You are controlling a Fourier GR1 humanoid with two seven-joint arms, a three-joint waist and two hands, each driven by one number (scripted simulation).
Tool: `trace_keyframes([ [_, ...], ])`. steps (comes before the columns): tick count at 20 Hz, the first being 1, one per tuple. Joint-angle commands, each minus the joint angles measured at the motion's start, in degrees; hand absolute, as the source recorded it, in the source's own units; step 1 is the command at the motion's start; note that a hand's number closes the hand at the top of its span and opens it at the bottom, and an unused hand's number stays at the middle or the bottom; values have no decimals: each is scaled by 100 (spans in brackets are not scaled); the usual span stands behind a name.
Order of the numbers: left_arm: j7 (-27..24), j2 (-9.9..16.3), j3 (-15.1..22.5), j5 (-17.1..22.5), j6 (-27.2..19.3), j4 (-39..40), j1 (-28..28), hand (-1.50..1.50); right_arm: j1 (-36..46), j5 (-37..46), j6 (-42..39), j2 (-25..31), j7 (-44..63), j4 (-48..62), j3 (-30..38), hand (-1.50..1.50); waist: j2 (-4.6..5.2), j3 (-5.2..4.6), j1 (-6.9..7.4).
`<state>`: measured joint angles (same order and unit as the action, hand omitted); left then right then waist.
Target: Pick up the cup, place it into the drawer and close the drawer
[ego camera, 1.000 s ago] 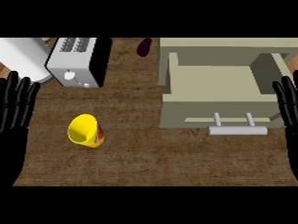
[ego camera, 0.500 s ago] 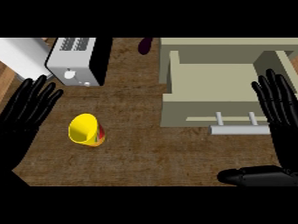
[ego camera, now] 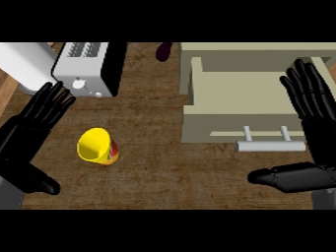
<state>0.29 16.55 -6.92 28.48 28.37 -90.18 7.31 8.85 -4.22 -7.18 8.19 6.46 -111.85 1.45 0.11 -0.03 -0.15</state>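
Yellow cup (ego camera: pixel 97 145) just right of open left hand (ego camera: pixel 26 138), untouched, right hand (ego camera: pixel 321 123) open

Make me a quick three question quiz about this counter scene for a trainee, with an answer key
1. True or false: the yellow cup already sits inside the drawer.
2. Which hand is nearer the cup? A) left hand B) right hand
3. Fill in: the drawer with the bar handle is currently ____.

Key:
1. False; it stands on the counter, apart from the drawer.
2. A
3. open
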Motion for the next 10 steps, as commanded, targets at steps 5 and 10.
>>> trace_keyframes([
  [5,-842,113,-260,-781,460,1901,582,-150,282,-1,-74,5,-60,155,99,-150,-3,1,-11],
  [10,-1977,214,-339,-1662,454,3262,869,-150,238,-41,-286,173,-564,582,379,-150,6,-1,-32],
])
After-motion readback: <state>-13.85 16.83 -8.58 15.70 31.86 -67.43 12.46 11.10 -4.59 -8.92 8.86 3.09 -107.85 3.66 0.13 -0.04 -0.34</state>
